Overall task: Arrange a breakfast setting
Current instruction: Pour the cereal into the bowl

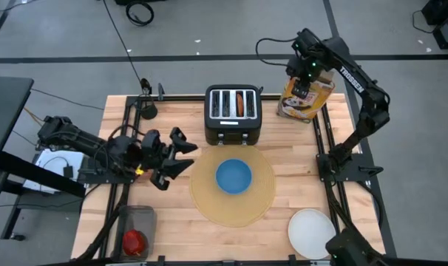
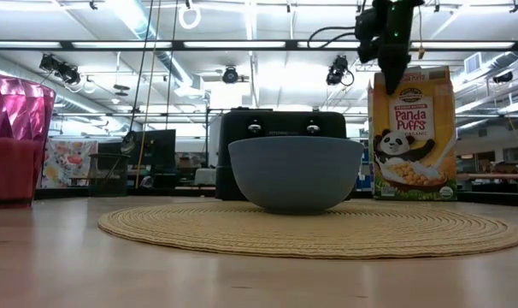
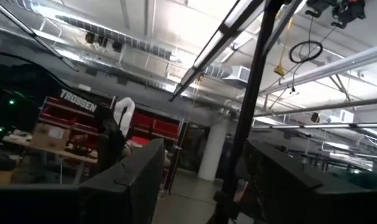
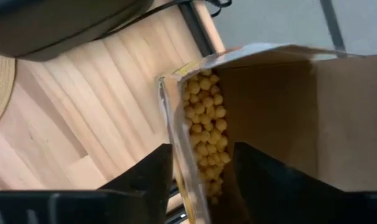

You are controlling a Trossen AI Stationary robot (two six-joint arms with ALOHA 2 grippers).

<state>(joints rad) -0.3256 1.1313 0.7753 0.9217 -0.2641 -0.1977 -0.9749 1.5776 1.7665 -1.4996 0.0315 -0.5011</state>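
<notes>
The small blue bowl [image 1: 233,176] sits at the middle of the large round tan placemat [image 1: 209,203], just in front of the toaster [image 1: 233,114]. Right of the toaster stands an open cereal box [image 1: 306,94]; the right tool [image 1: 304,87], fingers spread, straddles its top edge. Left of the placemat, the left tool [image 1: 181,156] hovers parted and empty above the bench [image 1: 172,229].

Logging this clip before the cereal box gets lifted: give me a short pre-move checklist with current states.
1. Right gripper over the open cereal box: ok.
2. Fingers straddle the box wall: ok; not closed on it yet.
3. Box upright: ok.
4. Bowl centred on the placemat: ok.
5. Left gripper clear of the bowl, open beside the placemat: ok.
6. Spoon in place: cannot tell, not seen.
</notes>
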